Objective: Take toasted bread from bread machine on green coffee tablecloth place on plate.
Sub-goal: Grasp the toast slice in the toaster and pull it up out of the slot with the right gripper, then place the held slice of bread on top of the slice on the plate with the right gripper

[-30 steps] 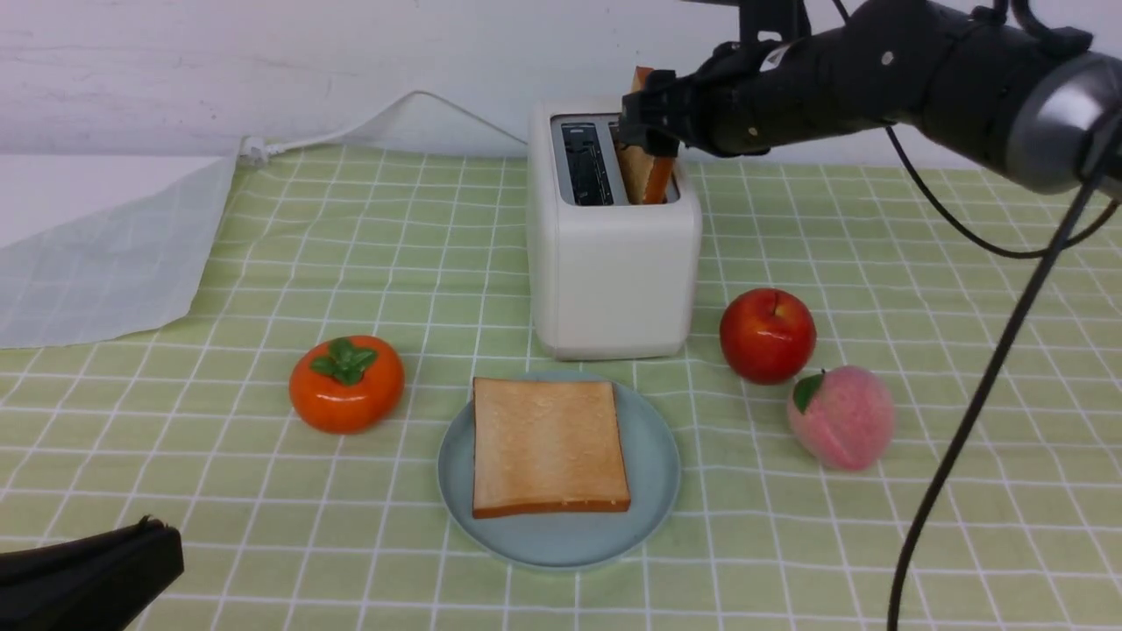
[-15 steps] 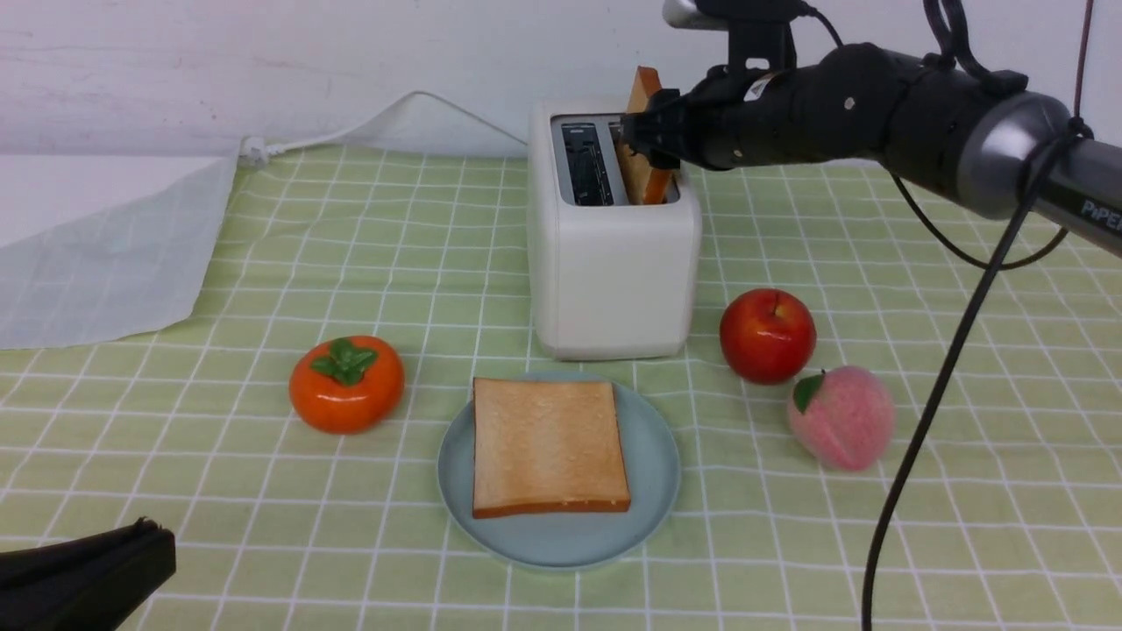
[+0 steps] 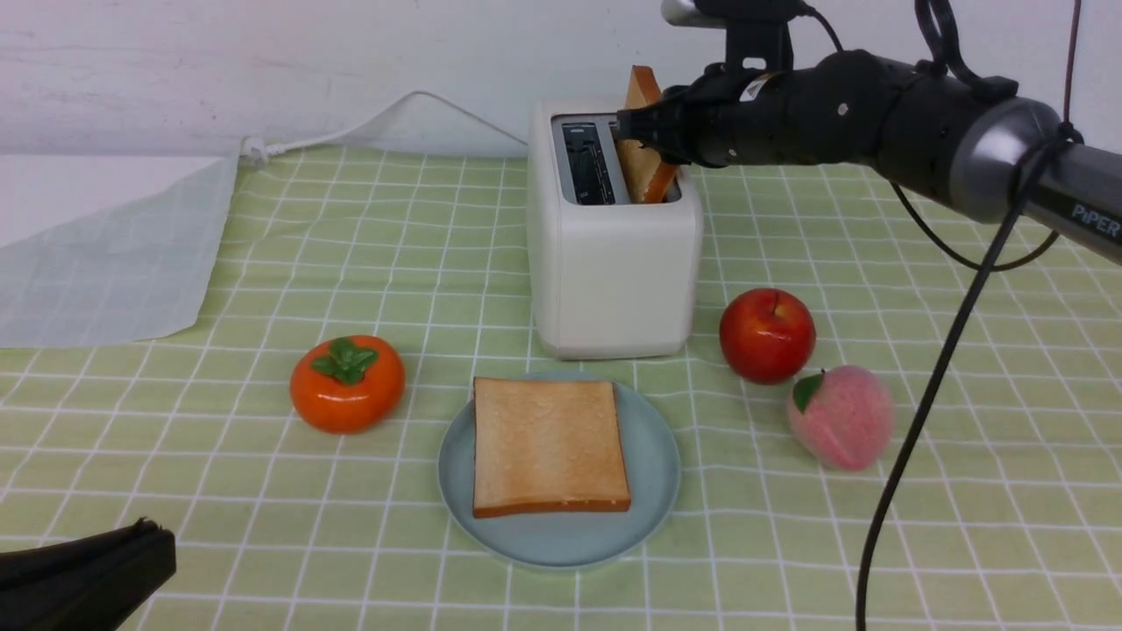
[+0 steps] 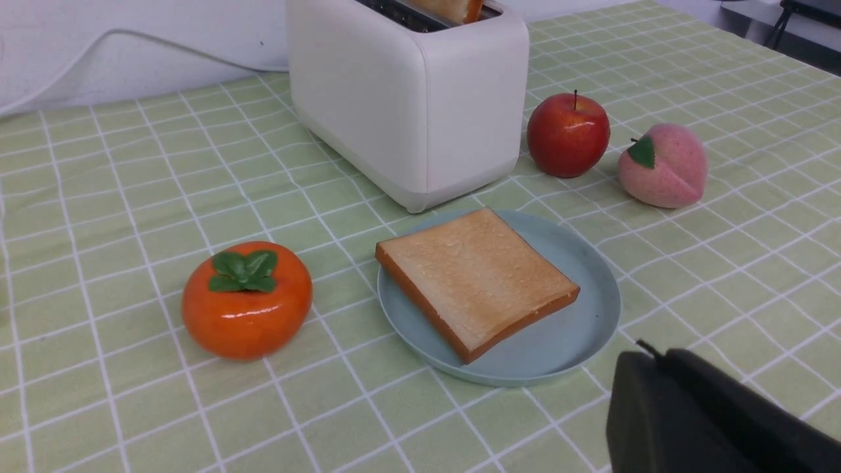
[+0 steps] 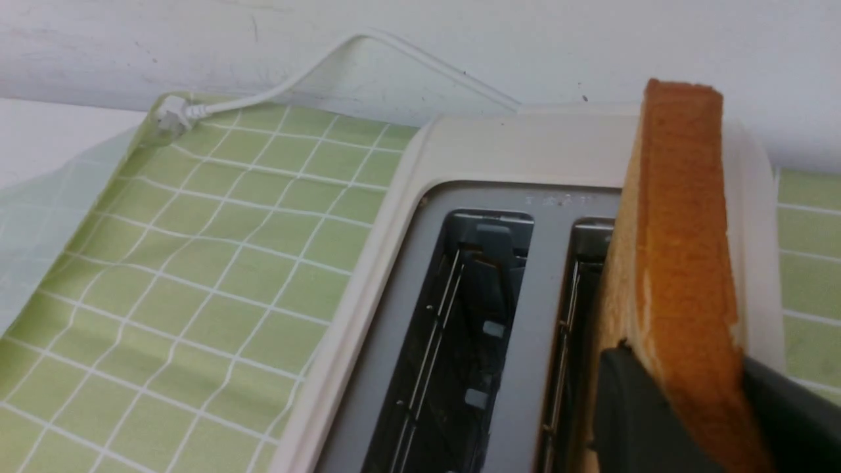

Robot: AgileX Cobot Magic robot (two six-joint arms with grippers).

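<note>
One slice of toasted bread (image 3: 647,180) stands tilted in the right slot of the cream bread machine (image 3: 614,272), its top sticking out. My right gripper (image 3: 644,131) is shut on this slice; in the right wrist view the dark fingers (image 5: 631,394) press both faces of the toasted bread (image 5: 677,249). The left slot is empty. A second slice (image 3: 548,443) lies flat on the pale blue plate (image 3: 653,456) in front of the machine, on the green coffee tablecloth (image 3: 351,245). My left gripper (image 3: 149,535) rests shut at the near left corner, holding nothing.
An orange persimmon (image 3: 347,384) sits left of the plate. A red apple (image 3: 767,336) and a pink peach (image 3: 841,417) sit to its right. The cloth's pale underside (image 3: 105,254) is folded over at far left. A black cable (image 3: 947,368) hangs from the right arm.
The right gripper's jaws have closed from wide apart onto the slice in the toaster. The right arm has lowered slightly. The left arm has not moved.
</note>
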